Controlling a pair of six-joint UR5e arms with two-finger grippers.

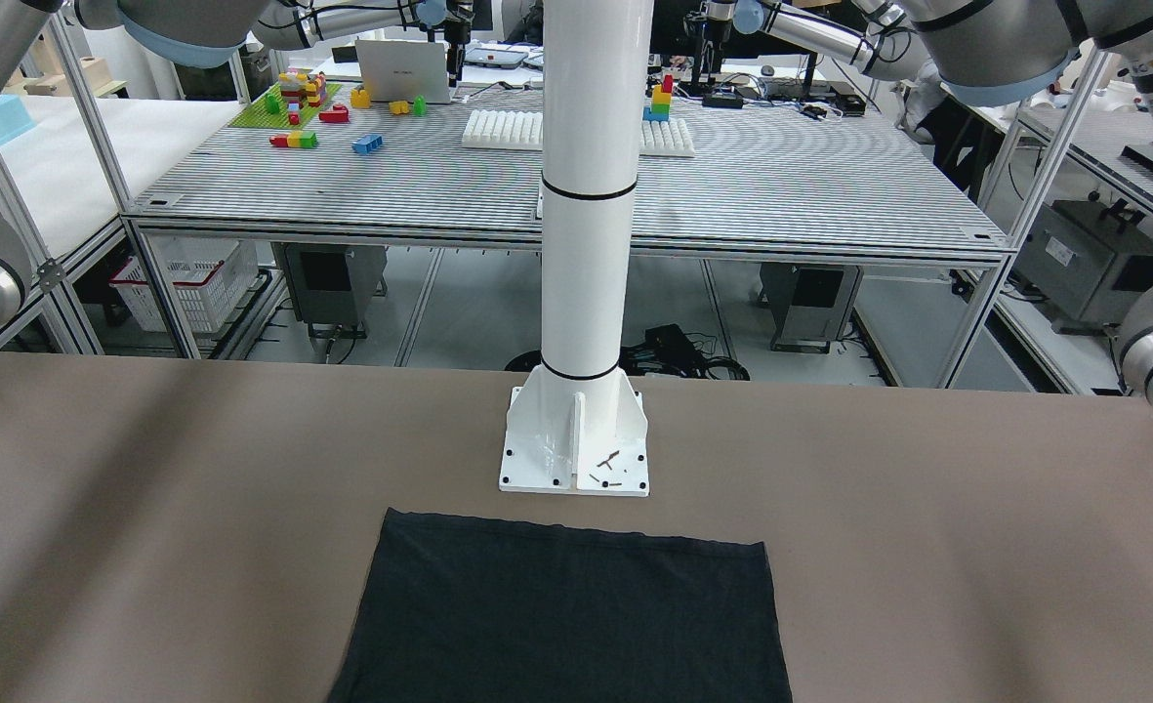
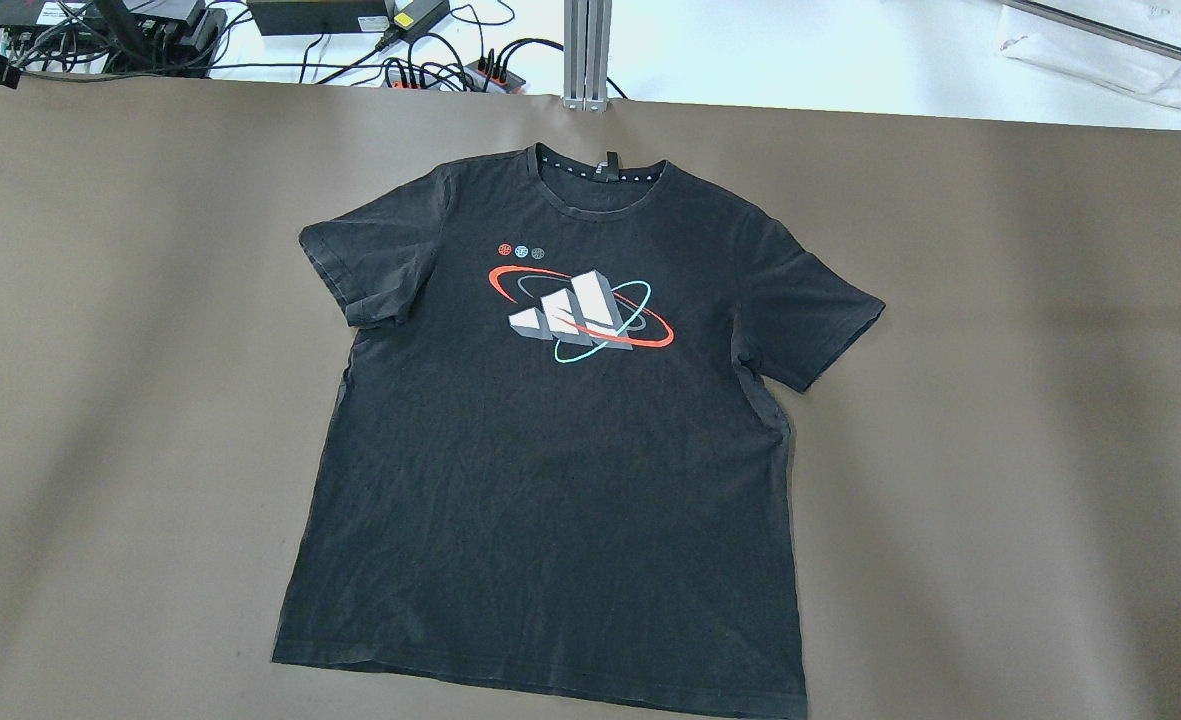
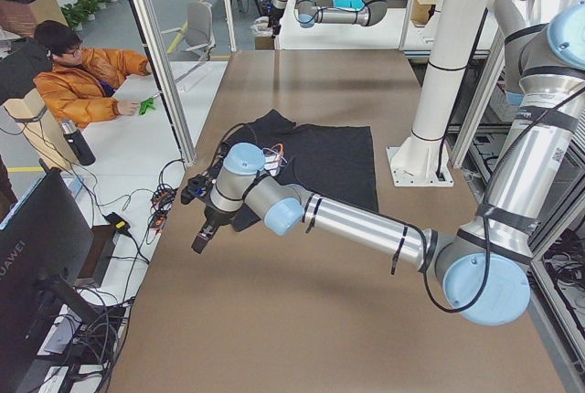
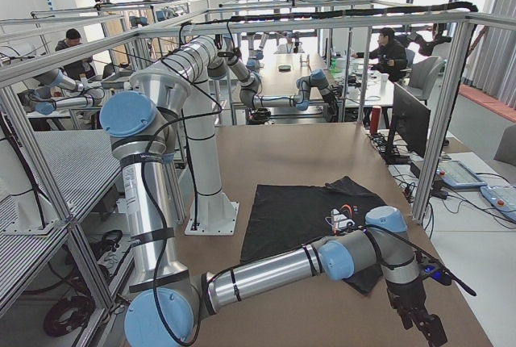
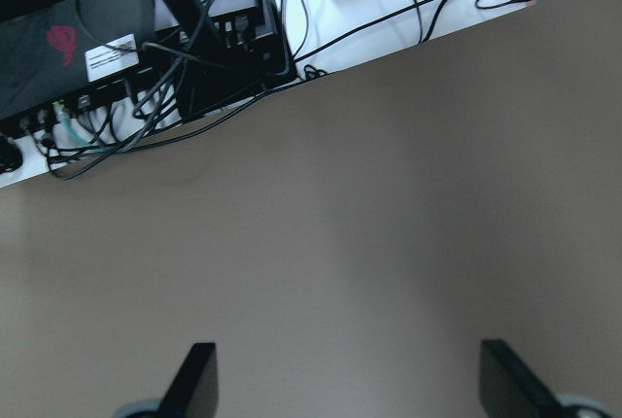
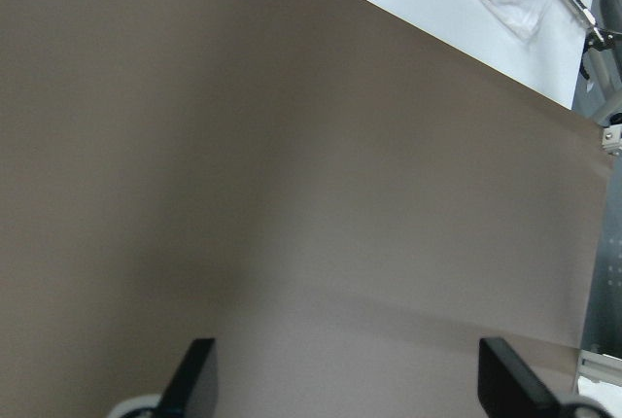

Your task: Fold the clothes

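A: Gripper states?
B: left gripper [image 5: 348,367] fingers spread wide, nothing between them, above bare table [image 5: 389,224], cables [image 5: 146,78] just beyond it. right gripper [image 6: 345,367] likewise spread, empty.
A: Shirt?
B: black T-shirt [image 2: 560,450] lies flat, print up, between the two grippers, touching neither.

I see a brown worktop [image 2: 100,400], black printed T-shirt [image 2: 550,470] spread flat on it, front up; white pillar base [image 1: 576,449] near its hem

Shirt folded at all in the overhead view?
No, the black T-shirt lies spread out flat on the table, its full outline showing.
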